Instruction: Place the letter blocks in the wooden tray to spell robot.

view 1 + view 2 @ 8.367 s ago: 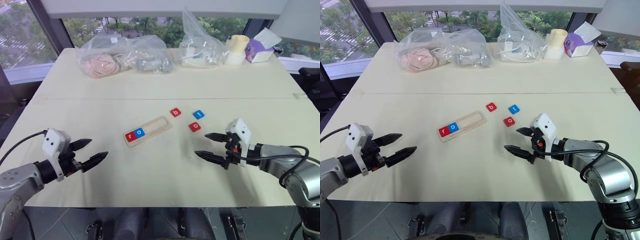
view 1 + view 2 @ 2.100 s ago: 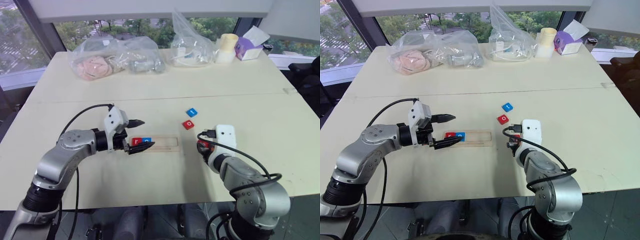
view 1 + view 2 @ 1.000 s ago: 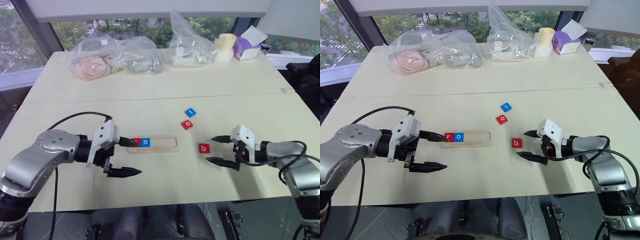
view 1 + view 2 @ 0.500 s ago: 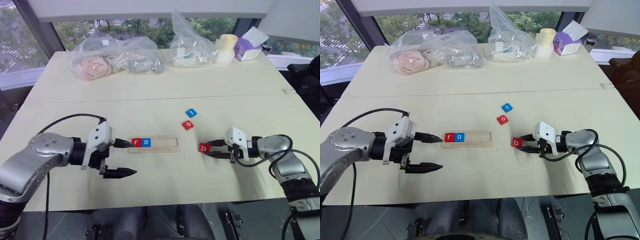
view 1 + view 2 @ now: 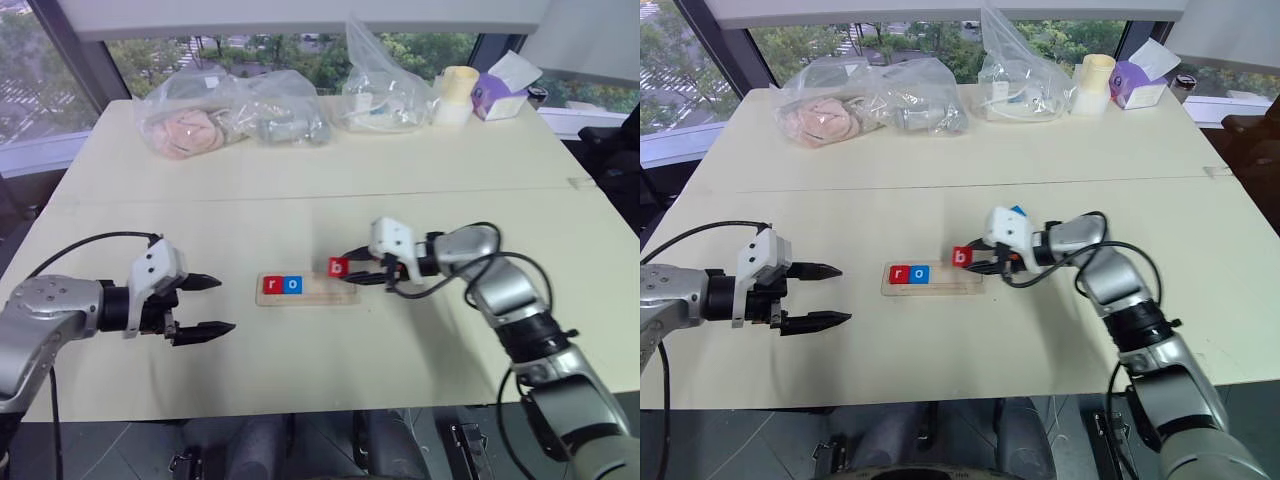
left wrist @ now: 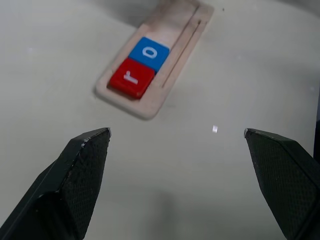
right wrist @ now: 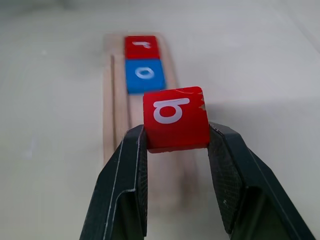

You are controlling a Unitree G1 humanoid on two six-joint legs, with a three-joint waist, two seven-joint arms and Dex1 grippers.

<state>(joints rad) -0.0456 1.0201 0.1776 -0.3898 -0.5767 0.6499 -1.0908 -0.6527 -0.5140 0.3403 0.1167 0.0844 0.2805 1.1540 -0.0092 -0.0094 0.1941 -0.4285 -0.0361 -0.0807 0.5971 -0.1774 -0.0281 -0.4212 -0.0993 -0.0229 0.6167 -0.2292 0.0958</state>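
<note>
The wooden tray [image 5: 322, 291] lies mid-table with a red r block [image 5: 271, 285] and a blue o block [image 5: 292, 284] seated at its left end. My right gripper [image 5: 345, 271] is shut on a red b block [image 7: 176, 119], which hangs just above the tray's empty right part, in line with the slot. A corner of a blue block [image 5: 1017, 211] peeks out behind that wrist. My left gripper [image 5: 226, 304] stands open to the left of the tray, apart from it, with nothing between its fingers.
Three clear plastic bags [image 5: 225, 115] [image 5: 385, 95] with contents lie along the table's far side. A cream cup [image 5: 455, 95] and a purple tissue box [image 5: 505, 90] stand at the back right. The table's front edge [image 5: 300, 412] runs near both arms.
My right gripper shut on the red b block where it lay on the table, lifted it and carried it left to over the tray. My left gripper, still open, drew back to the left.
</note>
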